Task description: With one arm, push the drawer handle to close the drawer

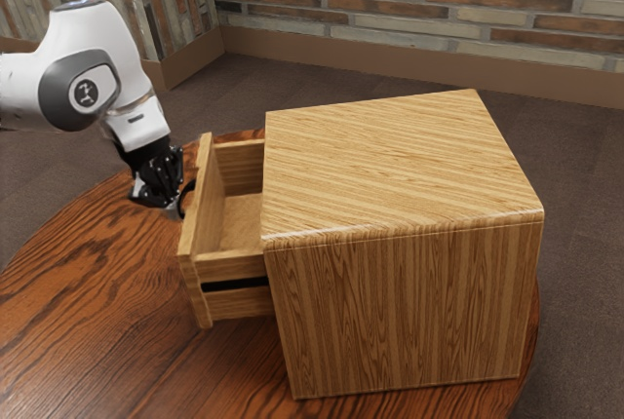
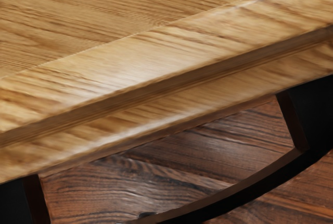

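See open drawer (image 1: 209,207), cabinet (image 1: 400,171) on table (image 1: 88,312), brick wall (image 1: 409,0) behind; perhaps touch handle (image 2: 315,122) with dark gripper (image 1: 171,205), cannot tell whether apart or together.

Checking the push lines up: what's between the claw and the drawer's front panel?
The exterior view shows the black curved handle between the claw and the drawer's front panel.

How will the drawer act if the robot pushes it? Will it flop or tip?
The drawer will probably slide rather than tip, since its sides run into the cabinet. It should stay stiff, as its walls look like wooden boards. The handle likely won't flop: both its ends look attached.
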Controlling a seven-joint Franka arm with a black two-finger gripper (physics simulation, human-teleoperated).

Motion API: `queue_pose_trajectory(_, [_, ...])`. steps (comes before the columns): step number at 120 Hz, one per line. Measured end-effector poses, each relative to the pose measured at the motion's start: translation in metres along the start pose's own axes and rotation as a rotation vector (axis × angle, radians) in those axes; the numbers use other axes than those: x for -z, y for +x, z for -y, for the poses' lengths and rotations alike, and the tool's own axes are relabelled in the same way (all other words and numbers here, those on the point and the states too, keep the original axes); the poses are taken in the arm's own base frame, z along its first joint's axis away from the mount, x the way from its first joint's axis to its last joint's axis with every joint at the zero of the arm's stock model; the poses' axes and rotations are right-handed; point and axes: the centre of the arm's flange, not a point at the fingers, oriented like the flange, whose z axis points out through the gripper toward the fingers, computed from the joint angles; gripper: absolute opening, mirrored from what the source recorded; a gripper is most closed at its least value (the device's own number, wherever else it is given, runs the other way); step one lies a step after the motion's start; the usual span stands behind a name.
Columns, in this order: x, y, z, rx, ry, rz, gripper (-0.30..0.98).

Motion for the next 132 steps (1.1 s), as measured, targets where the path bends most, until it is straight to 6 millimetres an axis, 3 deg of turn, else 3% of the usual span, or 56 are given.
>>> queue_pose_trajectory(100, [-0.016, 0.088, 0.03, -0.01, 0.005, -0.076, -0.1])
queue_pose_trajectory(124, [-0.01, 0.086, 0.023, 0.015, 0.006, -0.08, -0.1])
queue_pose_trajectory(132, [0.012, 0.063, 0.017, 0.062, -0.001, -0.073, -0.1])
